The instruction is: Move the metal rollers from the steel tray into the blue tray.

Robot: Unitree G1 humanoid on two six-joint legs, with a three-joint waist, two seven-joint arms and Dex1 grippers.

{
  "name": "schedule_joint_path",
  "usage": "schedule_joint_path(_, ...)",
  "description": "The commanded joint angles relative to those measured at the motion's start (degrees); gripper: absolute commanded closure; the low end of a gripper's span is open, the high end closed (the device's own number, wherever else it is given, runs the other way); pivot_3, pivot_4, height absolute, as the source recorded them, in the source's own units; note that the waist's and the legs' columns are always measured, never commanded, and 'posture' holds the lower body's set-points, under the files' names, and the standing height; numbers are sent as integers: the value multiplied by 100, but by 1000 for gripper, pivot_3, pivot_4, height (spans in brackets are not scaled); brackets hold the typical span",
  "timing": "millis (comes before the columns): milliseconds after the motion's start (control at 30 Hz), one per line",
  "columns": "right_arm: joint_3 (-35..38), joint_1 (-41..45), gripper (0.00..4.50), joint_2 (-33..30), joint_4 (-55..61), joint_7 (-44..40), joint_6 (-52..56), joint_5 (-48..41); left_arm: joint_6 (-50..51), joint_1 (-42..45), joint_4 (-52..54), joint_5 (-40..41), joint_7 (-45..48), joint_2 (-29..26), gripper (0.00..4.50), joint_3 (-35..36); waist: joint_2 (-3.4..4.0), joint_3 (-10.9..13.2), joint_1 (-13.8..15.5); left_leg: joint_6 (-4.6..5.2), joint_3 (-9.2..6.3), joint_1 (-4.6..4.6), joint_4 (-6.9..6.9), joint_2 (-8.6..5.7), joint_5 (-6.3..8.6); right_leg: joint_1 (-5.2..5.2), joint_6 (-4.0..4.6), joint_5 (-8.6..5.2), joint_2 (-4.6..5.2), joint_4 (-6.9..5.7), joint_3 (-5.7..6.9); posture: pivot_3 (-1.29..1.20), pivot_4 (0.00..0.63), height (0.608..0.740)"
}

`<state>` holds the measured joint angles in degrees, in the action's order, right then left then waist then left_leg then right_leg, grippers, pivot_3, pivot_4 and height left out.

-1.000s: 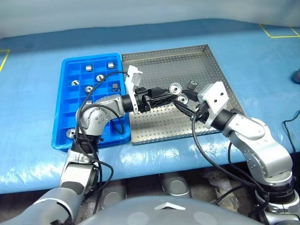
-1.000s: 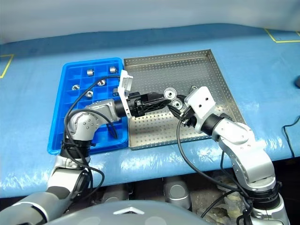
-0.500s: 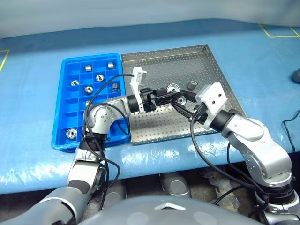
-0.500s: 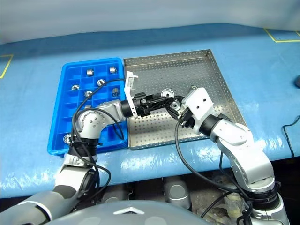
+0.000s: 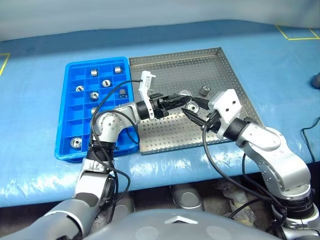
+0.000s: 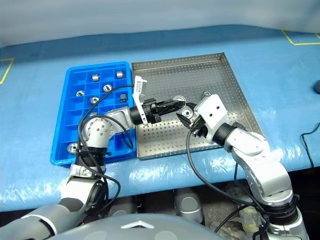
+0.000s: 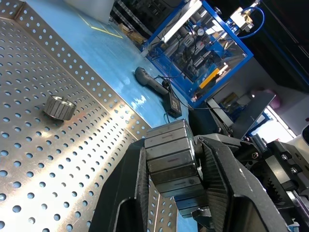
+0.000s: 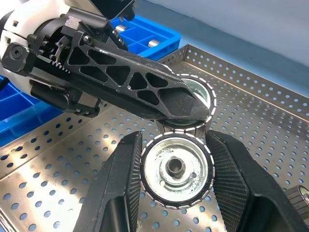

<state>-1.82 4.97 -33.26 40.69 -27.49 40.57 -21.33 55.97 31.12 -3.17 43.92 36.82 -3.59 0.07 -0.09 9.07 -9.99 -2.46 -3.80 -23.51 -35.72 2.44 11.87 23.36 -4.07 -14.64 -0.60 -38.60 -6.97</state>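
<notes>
The metal rollers [image 8: 177,169] concern us first: one toothed silver disc with a dark hole sits clamped between our right fingers [image 8: 227,181], above the steel tray [image 5: 170,130]. Our left fingers [image 7: 219,188] have closed on a ribbed silver block, a second roller. Another roller [image 7: 59,107] lies loose beyond them; more sit in the blue tray [image 5: 75,107].

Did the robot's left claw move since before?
Yes. The left gripper slid a little farther right over the steel tray, toward the right gripper.
</notes>
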Motion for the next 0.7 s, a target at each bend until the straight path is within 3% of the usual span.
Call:
schedule_joint_path(33,78,63,2794,17,231,1,-138,-10,64,21,169,141,60,35,3228,-7,0,0,2,0,0,0,0,0,0,0,0,0,0,0,0,-168,150,740)
schedule_joint_path(267,20,56,2794,-79,191,-14,-142,130,78,129,2,181,-361,205,3246,296,0,0,6,0,0,0,0,0,0,0,0,0,0,0,0,-164,150,740)
schedule_joint_path(500,-1091,91,2794,-1309,-132,132,-52,1912,348,241,-6,547,-1402,540,3246,932,-1,1,5,0,0,0,-1,-4,0,1,0,0,2,2,-1,-163,150,740)
schedule_joint_path(700,-1446,187,2794,-1653,-452,219,-6,2745,642,271,201,1154,-2154,687,3246,1342,-5,3,22,0,-1,-1,0,-4,0,2,0,0,3,2,-1,-156,150,740)
